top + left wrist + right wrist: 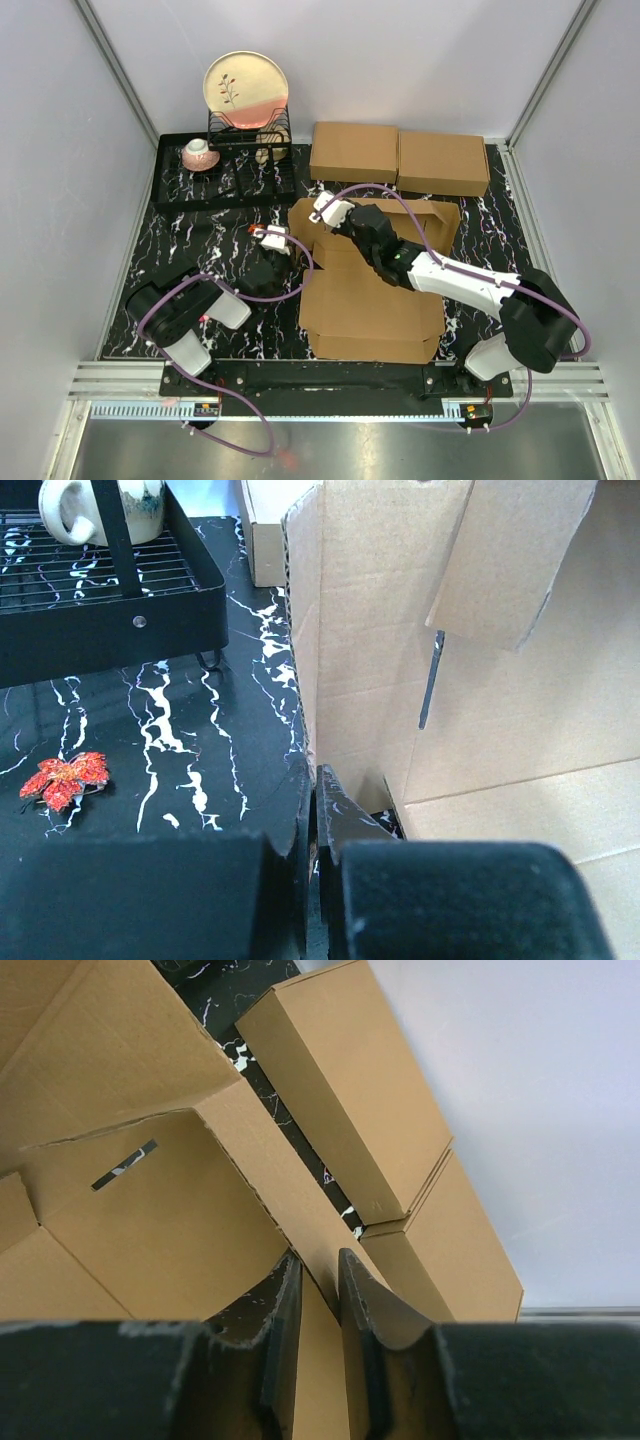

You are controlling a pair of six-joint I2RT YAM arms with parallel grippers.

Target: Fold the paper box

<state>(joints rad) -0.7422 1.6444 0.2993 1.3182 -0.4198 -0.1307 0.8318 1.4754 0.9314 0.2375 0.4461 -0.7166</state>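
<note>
Folding is partway: paper box (pixel 370 315) sits mid-table, walls raised at its 12 o'clock end, lid panel flat toward 6 o'clock. Right gripper (pixel 318 1265) pinches a raised wall; left gripper (pixel 312 780), nearly closed, meets the 9 o'clock wall, hold unclear.

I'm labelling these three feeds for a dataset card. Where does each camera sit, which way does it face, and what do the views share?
Top external: above and behind the bases, looking down on the table; both arms, the left gripper and the right gripper show.
Left wrist: low on the left arm, facing the paper box wall and the dish rack; own shut fingers below.
Right wrist: on the right arm, facing the two flat boxes; own fingers pinch a box wall.
Shared: all see the paper box.
</note>
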